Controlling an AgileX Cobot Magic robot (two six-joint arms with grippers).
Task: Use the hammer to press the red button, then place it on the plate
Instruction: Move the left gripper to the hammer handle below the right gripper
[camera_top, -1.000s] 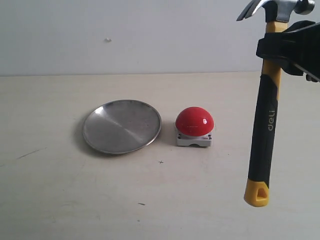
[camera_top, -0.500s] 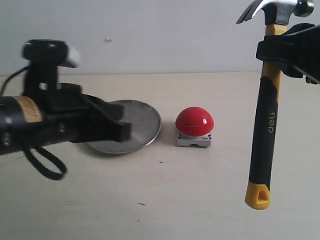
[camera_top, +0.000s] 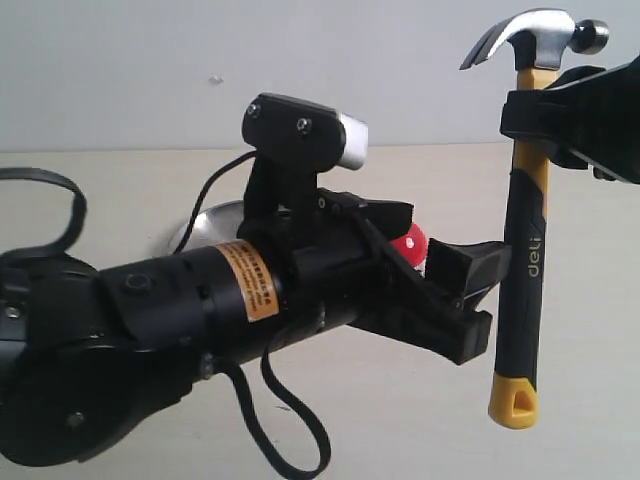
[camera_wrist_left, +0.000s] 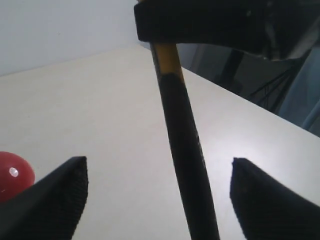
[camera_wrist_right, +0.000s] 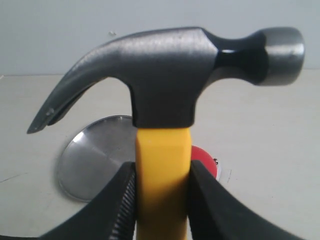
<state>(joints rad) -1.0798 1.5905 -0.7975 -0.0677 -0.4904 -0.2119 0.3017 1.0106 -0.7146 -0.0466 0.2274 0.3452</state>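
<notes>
The hammer (camera_top: 526, 230) hangs upright at the right, head up and yellow looped end down. My right gripper (camera_top: 545, 112) is shut on its yellow neck (camera_wrist_right: 162, 180) just below the steel head (camera_wrist_right: 165, 75). My left gripper (camera_top: 478, 290) is open and has reached across; its fingers stand just left of the black handle (camera_wrist_left: 187, 165), which runs between them in the left wrist view without touching. The red button (camera_top: 410, 243) is mostly hidden behind the left arm; it also shows as a red dome (camera_wrist_right: 206, 161). Only a sliver of the plate (camera_top: 205, 220) shows; more of the plate (camera_wrist_right: 95, 155) is visible.
The big black left arm (camera_top: 180, 320) with its wrist camera (camera_top: 305, 130) and loose cables fills the left and middle of the exterior view, over the beige table (camera_top: 400, 420). A pale wall stands behind.
The left arm has swung in from the left and across the middle, covering the plate and most of the button. Its open fingers now stand by the hammer handle. The hammer has barely shifted.
</notes>
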